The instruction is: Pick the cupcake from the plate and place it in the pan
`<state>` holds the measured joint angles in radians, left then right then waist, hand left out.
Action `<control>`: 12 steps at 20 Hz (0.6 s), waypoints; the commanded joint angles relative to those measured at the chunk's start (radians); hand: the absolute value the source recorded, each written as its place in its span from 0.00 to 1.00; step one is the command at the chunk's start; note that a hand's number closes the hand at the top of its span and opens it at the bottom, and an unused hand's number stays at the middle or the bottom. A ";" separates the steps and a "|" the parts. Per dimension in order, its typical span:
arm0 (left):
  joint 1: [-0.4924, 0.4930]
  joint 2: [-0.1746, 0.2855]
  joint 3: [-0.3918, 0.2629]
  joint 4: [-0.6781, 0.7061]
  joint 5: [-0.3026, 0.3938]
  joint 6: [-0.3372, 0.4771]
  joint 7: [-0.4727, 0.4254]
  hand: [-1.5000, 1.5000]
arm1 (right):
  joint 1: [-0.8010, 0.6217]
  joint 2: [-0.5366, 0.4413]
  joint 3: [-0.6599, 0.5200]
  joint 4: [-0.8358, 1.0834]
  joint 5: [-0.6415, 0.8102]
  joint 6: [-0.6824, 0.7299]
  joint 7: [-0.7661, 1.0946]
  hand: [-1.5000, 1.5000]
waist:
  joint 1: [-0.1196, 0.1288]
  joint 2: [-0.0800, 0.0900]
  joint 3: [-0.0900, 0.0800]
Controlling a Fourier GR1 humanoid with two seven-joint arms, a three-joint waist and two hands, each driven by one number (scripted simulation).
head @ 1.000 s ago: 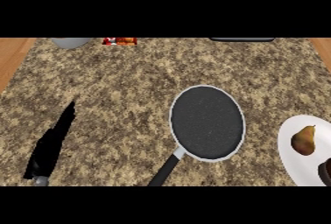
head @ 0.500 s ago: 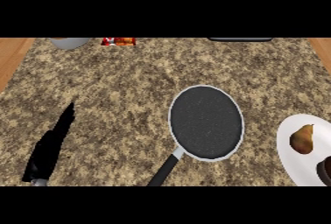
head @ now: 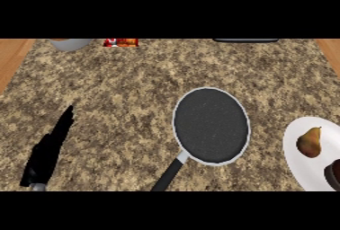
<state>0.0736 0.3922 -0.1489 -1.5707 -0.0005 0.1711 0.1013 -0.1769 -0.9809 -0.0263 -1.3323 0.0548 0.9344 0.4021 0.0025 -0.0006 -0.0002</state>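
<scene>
The black pan with a pale rim lies mid-counter, its dark handle pointing to the lower edge. A white plate sits at the right edge, partly cut off. On it lies a brown pear. Below the pear, a dark brown round thing, seemingly the cupcake, is cut by the view's edge. My left hand rests at the lower left, far from both, open with straight fingers pointing up. My right hand does not show.
At the counter's far edge stand a grey bowl, a small red item and a dark flat thing. Wooden strips border the speckled counter on both sides.
The plate with the pear shows slightly further left. The pan and my left hand also show slightly further left.
</scene>
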 commanded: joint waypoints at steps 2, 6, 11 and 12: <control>-0.021 -0.044 -0.003 -0.020 -0.032 0.000 0.053 0.50 | -0.051 0.055 0.023 0.026 0.060 0.059 0.037 0.00 | 0.003 0.001 0.000; 0.016 -0.043 0.026 0.003 -0.038 -0.014 -0.009 0.50 | 0.139 0.094 0.021 -0.136 0.105 -0.020 0.021 0.00 | -0.010 -0.002 0.000; -0.063 -0.091 0.008 -0.006 -0.088 -0.004 0.078 0.50 | 0.009 0.127 0.038 -0.008 0.171 0.030 0.078 0.00 | -0.001 0.001 0.000; 0.037 -0.061 0.011 -0.083 -0.065 -0.046 0.058 0.50 | 0.036 0.122 0.040 -0.007 0.194 0.034 0.050 0.00 | 0.002 0.000 0.001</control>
<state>0.0721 0.3420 -0.1341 -1.6107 -0.0541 0.1439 0.1471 -0.1494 -0.8782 0.0076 -1.3673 0.1825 0.9507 0.4690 0.0027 -0.0002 0.0000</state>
